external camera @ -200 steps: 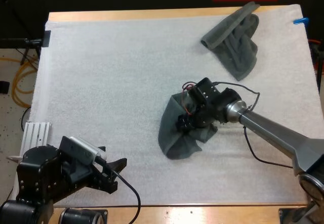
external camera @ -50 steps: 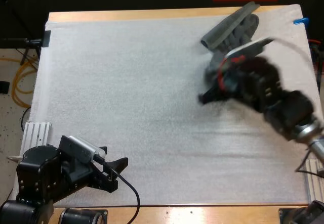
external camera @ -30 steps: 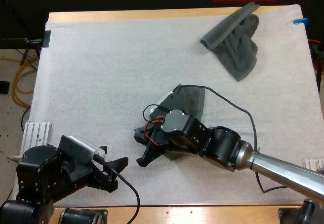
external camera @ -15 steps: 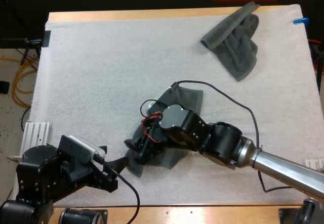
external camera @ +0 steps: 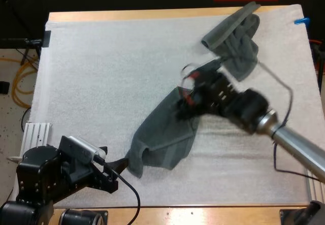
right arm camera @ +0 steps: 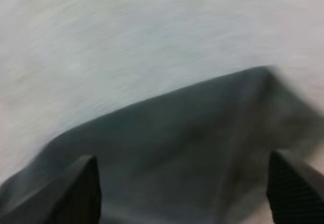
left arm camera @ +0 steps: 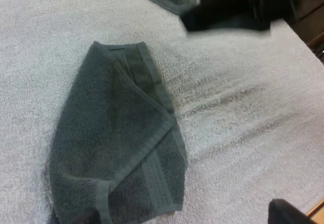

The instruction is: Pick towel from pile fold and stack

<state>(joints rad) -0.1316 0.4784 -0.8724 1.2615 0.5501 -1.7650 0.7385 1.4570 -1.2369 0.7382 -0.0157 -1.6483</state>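
A dark grey-green towel (external camera: 162,136) lies stretched out, partly folded over itself, on the white mat (external camera: 101,72) near the middle. My right gripper (external camera: 183,110) hovers over the towel's far end. In the right wrist view its fingers stand wide apart above the towel (right arm camera: 192,133), so my right gripper (right arm camera: 185,193) is open. My left gripper (external camera: 118,170) hovers at the front left, open, just beside the towel's near corner. The left wrist view looks along the towel (left arm camera: 116,148) between my left gripper's (left arm camera: 185,216) spread fingertips. A second, crumpled towel (external camera: 236,39) lies at the far right.
A ribbed metal block (external camera: 36,133) sits off the mat's left edge, with orange cable (external camera: 20,83) on the floor beyond. The wooden table edge (external camera: 203,214) runs along the front. Bare mat spreads to the left and far left.
My right gripper has let go of the towel's near part and risen. The towel now lies stretched out. The left arm has not moved.
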